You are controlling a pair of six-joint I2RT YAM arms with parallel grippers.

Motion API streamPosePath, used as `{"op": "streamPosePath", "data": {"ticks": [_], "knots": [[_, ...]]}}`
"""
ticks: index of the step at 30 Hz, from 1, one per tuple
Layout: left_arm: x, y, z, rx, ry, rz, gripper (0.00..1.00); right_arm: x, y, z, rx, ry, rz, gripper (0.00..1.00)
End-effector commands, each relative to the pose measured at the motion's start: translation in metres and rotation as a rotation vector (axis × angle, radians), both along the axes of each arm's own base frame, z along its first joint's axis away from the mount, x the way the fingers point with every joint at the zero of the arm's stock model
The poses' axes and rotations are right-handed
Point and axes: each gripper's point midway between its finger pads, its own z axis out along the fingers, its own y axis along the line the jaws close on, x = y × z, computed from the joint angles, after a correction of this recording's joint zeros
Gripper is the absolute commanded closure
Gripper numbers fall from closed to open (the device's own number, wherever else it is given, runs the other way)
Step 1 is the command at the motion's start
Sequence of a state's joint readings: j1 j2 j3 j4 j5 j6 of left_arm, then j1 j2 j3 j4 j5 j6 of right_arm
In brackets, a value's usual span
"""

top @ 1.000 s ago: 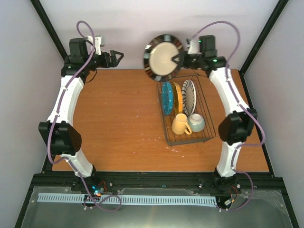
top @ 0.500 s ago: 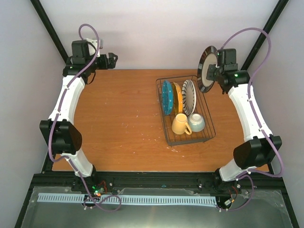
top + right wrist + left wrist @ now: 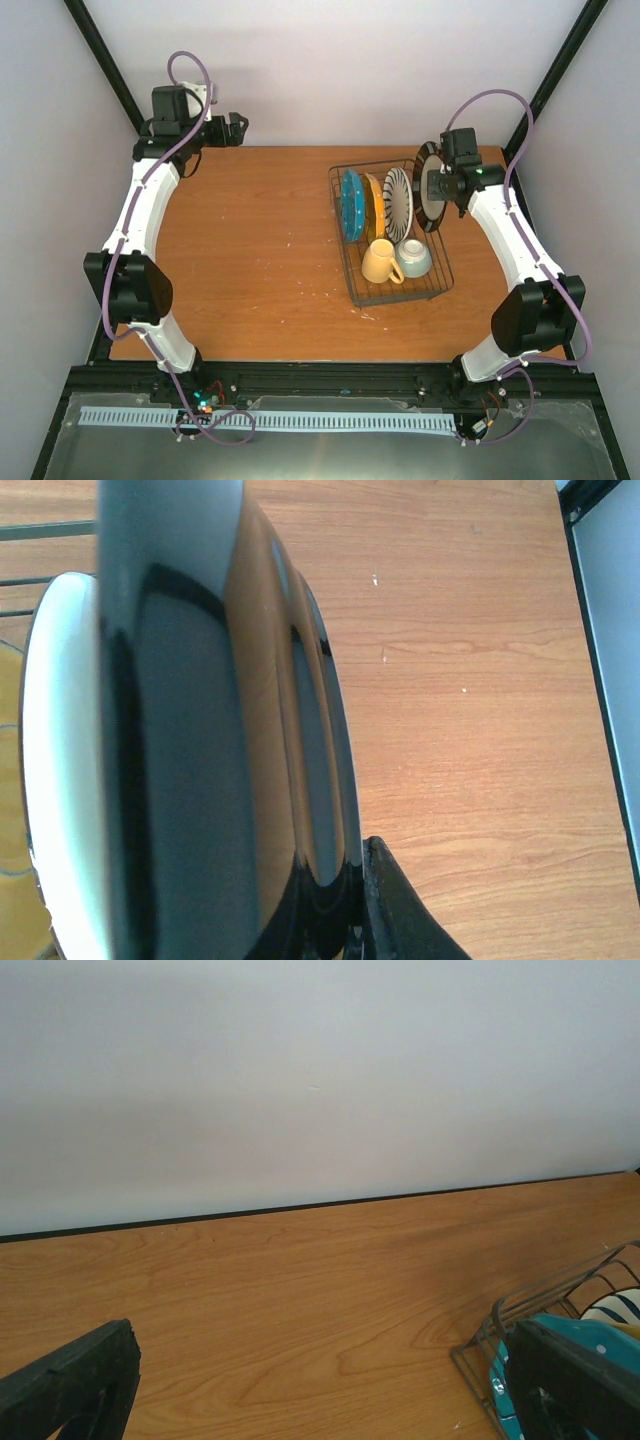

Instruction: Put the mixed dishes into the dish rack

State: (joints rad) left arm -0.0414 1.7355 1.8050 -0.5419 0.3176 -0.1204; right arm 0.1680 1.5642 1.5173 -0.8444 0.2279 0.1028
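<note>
- My right gripper [image 3: 438, 186] is pinching the dark-rimmed beige plate [image 3: 427, 188] by its rim and holds it upright on edge.
- The plate is just to that gripper's left, at the far right end of the rack [image 3: 400, 296], close beside the striped plate [image 3: 397, 203]. I cannot tell whether it sits in a slot.
- Farther left of the gripper, the orange plate [image 3: 372, 205] and the teal plate [image 3: 350, 205] stand upright in the rack.
- On the near side of the gripper, the mug [image 3: 380, 262] and the bowl [image 3: 414, 258] sit in the rack's near end.
- My left gripper [image 3: 240, 128] is spread and holds nothing, above the counter [image 3: 250, 250], well apart from the rack.
</note>
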Motion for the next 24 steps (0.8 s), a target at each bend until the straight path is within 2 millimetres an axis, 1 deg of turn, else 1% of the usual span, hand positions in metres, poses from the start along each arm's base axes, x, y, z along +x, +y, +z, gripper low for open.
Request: {"op": "streamPosePath", "data": {"ticks": [1, 5, 9, 12, 14, 16, 22, 23, 24], "knots": [[0.003, 0.002, -0.007, 0.020, 0.015, -0.005, 0.00, 0.020, -0.001, 0.031, -0.049, -0.139, 0.035, 0.97], [0.003, 0.002, -0.010, 0.018, 0.022, -0.004, 0.00, 0.027, 0.009, 0.023, -0.092, -0.113, 0.092, 0.97], [0.003, 0.002, -0.010, 0.015, 0.026, -0.001, 0.00, 0.031, 0.024, 0.009, -0.119, -0.078, 0.134, 0.97], [0.003, 0.002, -0.012, 0.009, 0.032, -0.001, 0.00, 0.034, 0.029, -0.006, -0.110, -0.033, 0.132, 0.97], [0.002, 0.002, -0.013, 0.009, 0.037, 0.001, 0.00, 0.033, 0.045, -0.017, -0.112, 0.002, 0.163, 0.97], [0.002, 0.002, -0.014, 0.011, 0.041, 0.002, 0.00, 0.034, 0.052, -0.026, -0.106, 0.032, 0.170, 0.97], [0.000, 0.003, -0.021, 0.016, 0.059, 0.004, 0.00, 0.034, 0.061, -0.052, -0.057, 0.115, 0.161, 0.97], [0.000, 0.003, -0.022, 0.017, 0.061, 0.001, 0.00, 0.034, 0.060, -0.055, -0.056, 0.130, 0.152, 0.96], [0.000, 0.002, -0.023, 0.017, 0.064, 0.000, 0.00, 0.034, 0.060, -0.060, -0.057, 0.146, 0.145, 0.92]]}}
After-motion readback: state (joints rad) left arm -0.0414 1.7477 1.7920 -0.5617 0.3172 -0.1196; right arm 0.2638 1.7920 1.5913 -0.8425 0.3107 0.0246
